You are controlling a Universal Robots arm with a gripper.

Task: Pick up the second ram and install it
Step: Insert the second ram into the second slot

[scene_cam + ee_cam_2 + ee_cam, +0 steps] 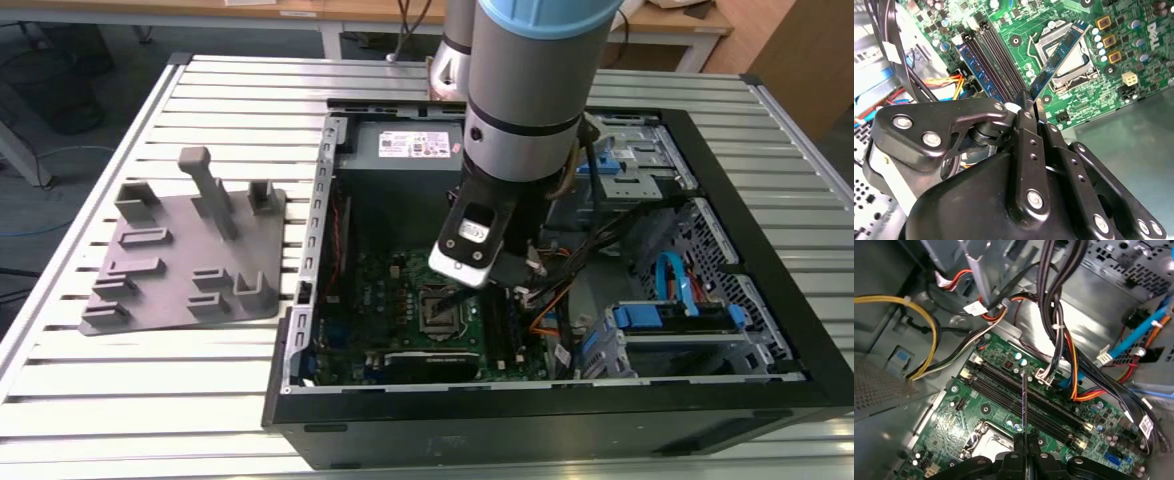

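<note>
My gripper [454, 290] is down inside the open computer case [561, 410], above the green motherboard [380, 285]. It is shut on the second ram [1061, 52], a thin dark-blue strip with black chips, held by one end and sticking out over the processor socket [1074, 75]. In the first wrist view the second ram [1024, 400] appears edge-on, hanging above the long black slots [999, 387] and crossing them, apart from them. Another blue strip [979, 67] sits in the outermost slot beside the empty slots [1001, 52]. The fingers [1018, 440] pinch the strip's near end.
Bundled black, orange and yellow cables [1056, 320] hang close beside the slots. A power supply [414, 145] fills the case's far end and blue drive cages [667, 320] stand at the exterior view's right. A grey fixture [187, 250] lies on the slatted table at the left.
</note>
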